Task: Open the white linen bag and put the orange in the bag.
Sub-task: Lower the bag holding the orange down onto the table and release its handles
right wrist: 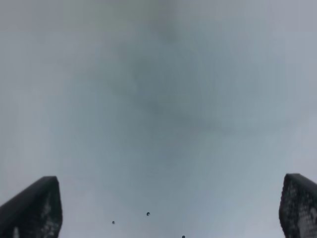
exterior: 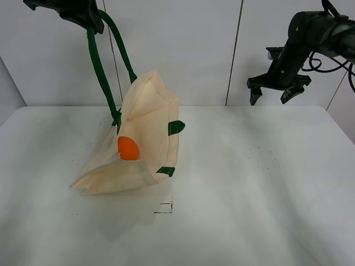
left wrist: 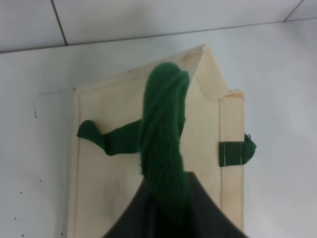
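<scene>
The white linen bag (exterior: 145,145) hangs tilted on the table's left half, its bottom edge resting on the table. My left gripper (exterior: 90,21) is high at the top left, shut on one dark green strap handle (exterior: 100,69) and holding the bag up. The orange (exterior: 128,148) shows in the bag's open mouth. In the left wrist view the strap (left wrist: 162,134) runs from the shut gripper (left wrist: 166,198) down to the bag (left wrist: 119,163). My right gripper (exterior: 272,95) is open and empty, high at the back right. Its fingertips (right wrist: 34,208) show over bare table.
The white table (exterior: 255,188) spreads out to the right of the bag. A small black mark (exterior: 165,207) lies just in front of the bag. White wall panels (exterior: 183,44) stand behind the table's back edge.
</scene>
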